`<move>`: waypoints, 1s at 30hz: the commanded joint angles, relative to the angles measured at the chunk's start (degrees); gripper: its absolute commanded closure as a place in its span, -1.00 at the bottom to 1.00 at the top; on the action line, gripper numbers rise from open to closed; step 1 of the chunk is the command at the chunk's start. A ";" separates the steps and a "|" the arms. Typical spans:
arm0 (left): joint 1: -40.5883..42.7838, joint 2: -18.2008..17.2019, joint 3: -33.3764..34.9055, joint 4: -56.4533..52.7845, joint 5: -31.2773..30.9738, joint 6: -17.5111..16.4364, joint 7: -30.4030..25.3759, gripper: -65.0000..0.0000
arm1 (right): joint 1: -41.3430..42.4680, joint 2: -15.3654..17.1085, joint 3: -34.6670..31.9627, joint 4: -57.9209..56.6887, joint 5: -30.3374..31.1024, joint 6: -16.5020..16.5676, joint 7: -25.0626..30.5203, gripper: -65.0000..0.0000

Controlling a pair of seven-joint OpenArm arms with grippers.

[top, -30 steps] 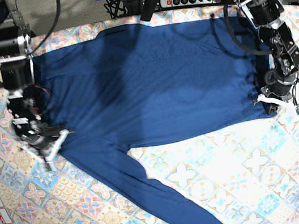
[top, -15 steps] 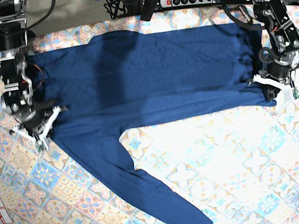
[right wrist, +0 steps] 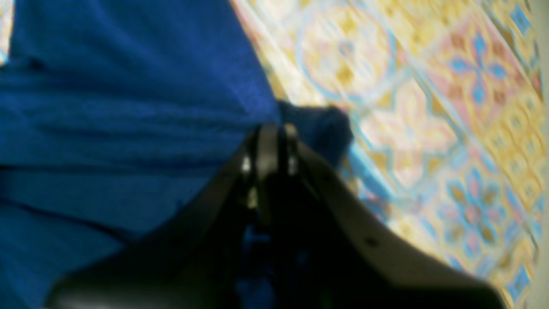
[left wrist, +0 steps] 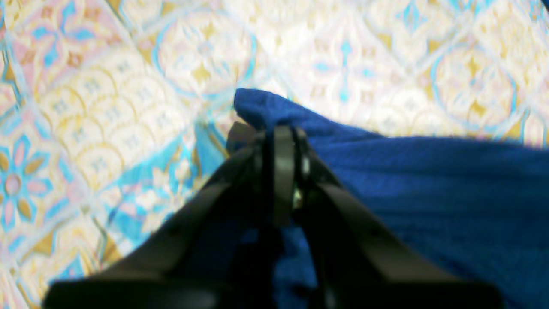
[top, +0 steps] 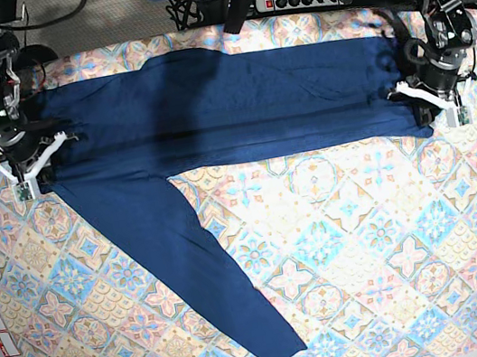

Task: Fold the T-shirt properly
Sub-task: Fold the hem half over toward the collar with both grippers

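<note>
T-shirt stretched flat — corners pinched, sleeve trailing.

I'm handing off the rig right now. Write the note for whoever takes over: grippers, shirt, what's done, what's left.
Left gripper: shut on the T-shirt's corner at base view's right.
Right gripper: shut on its corner at base view's left.
T-shirt: body stretched as a band across the far part of the patterned cloth, one sleeve trailing diagonally toward the near edge.
Done: first lengthwise fold appears made.
Left: release, fold sleeve in, finish folding.
</note>
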 commanded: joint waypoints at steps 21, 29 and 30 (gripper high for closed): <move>4.05 -1.58 0.07 -0.44 0.15 -0.03 1.21 1.00 | -4.63 0.97 0.11 4.95 0.40 -0.27 1.28 0.99; 2.03 -1.76 0.07 -4.39 0.06 0.06 4.73 0.98 | -4.81 0.97 0.11 4.86 0.23 -0.27 -3.64 0.98; 2.03 -1.76 0.07 -4.39 0.06 0.06 4.82 0.91 | -4.72 0.97 0.11 4.86 0.23 -0.27 -3.82 0.98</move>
